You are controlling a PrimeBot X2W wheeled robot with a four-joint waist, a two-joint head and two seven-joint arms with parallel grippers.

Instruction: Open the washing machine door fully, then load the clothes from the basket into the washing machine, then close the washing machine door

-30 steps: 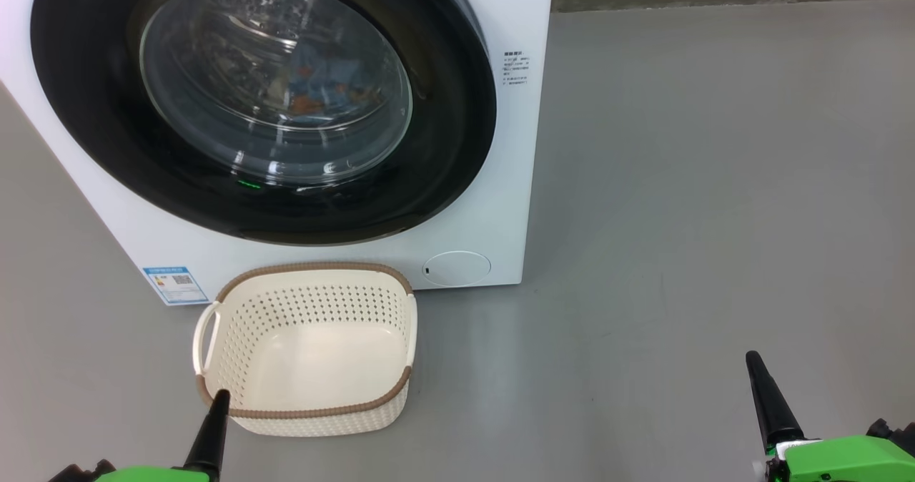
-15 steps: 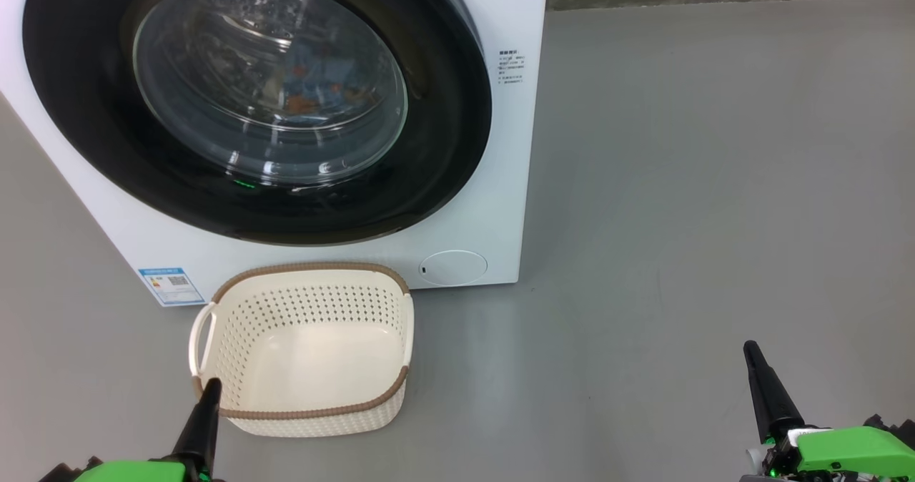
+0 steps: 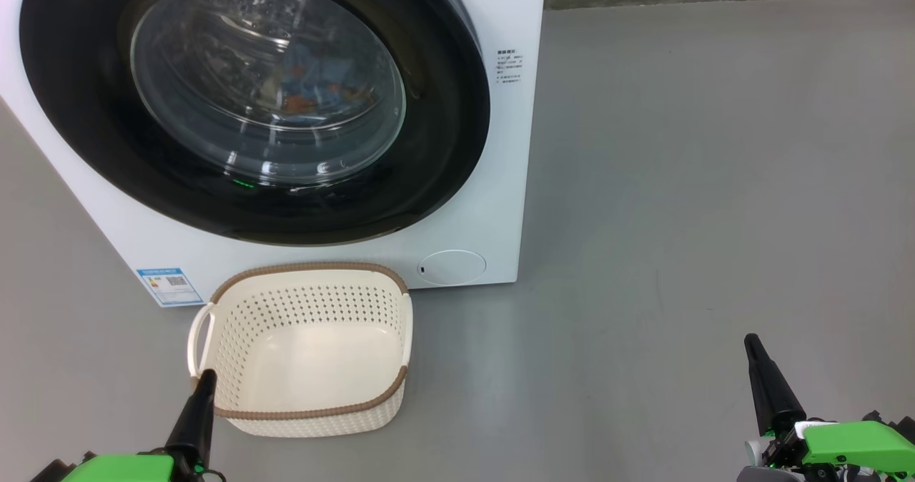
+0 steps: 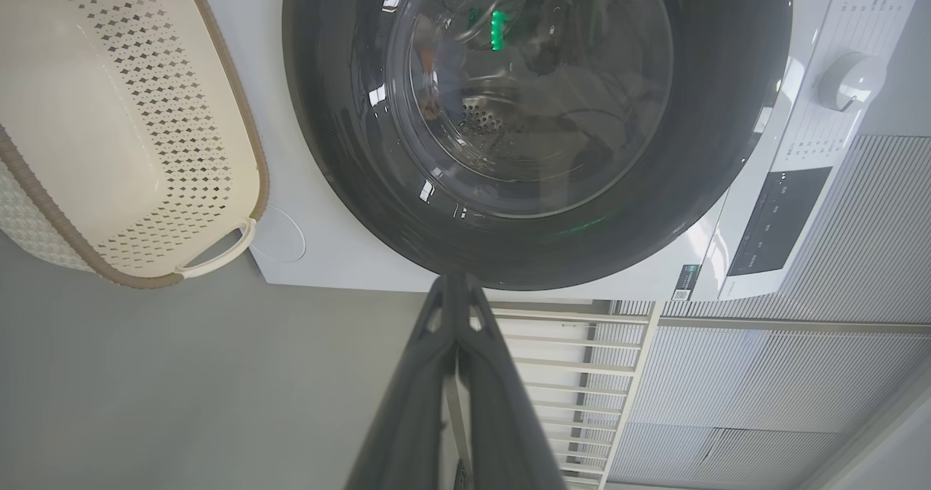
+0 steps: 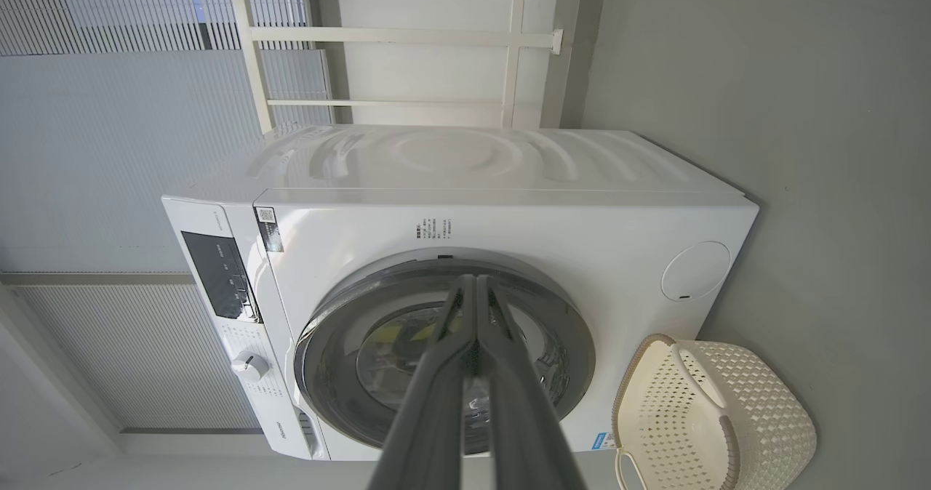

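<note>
Left gripper point(image 3: 205, 378) and right gripper point(image 3: 753, 345) are hanging low, pressed together, empty.
Likely parking clear: washing machine door point(image 3: 86, 110) is enclosing clothes point(image 3: 314, 85), basket point(image 3: 307, 303) empty.

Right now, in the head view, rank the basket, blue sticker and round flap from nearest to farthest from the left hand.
1. Basket, just beside the left hand, in front of the washer.
2. Blue sticker, at the washer's lower left corner.
3. Round flap, at the washer's lower right corner.

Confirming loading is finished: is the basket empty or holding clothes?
Empty. The basket shows a bare cream floor; the blue printed clothes lie behind the glass of the washing machine door.
</note>
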